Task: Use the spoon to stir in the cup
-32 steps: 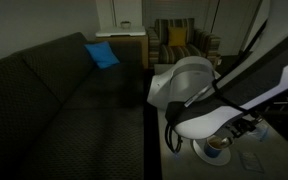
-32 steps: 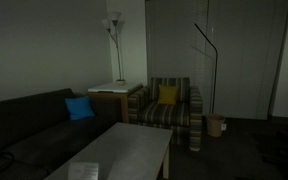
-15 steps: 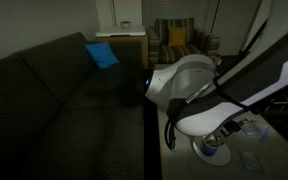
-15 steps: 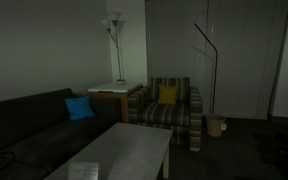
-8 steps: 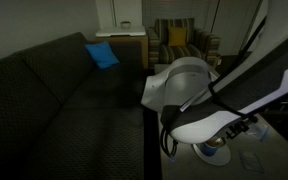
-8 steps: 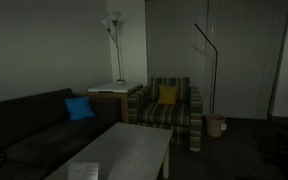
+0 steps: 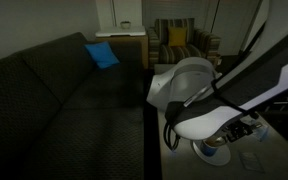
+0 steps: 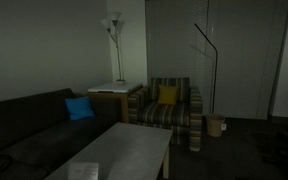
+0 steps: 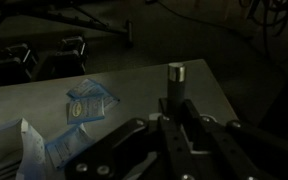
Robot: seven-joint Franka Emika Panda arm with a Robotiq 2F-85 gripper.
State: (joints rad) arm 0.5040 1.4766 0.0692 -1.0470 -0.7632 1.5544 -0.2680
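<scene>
In an exterior view my white arm hangs over the table's near end. Below it a white saucer (image 7: 206,153) carries the small blue cup (image 7: 218,144) with a brownish inside; both are partly hidden by the arm. My gripper (image 7: 240,130) is just above the cup, dark and hard to make out. In the wrist view the gripper (image 9: 175,100) is shut on a dark, round-ended spoon handle (image 9: 175,73) that sticks out between the fingers. The spoon's bowl and the cup are hidden in that view.
Pale blue packets (image 9: 87,103) lie on the grey table (image 9: 134,80) in the wrist view. A dark sofa (image 7: 54,90) with a blue cushion (image 7: 102,54) runs beside the table. A striped armchair (image 8: 172,108) and floor lamp (image 8: 113,30) stand behind.
The arm swung slightly left over the cup about a second ago and has come back right to where it was. The grip on the spoon is unchanged.
</scene>
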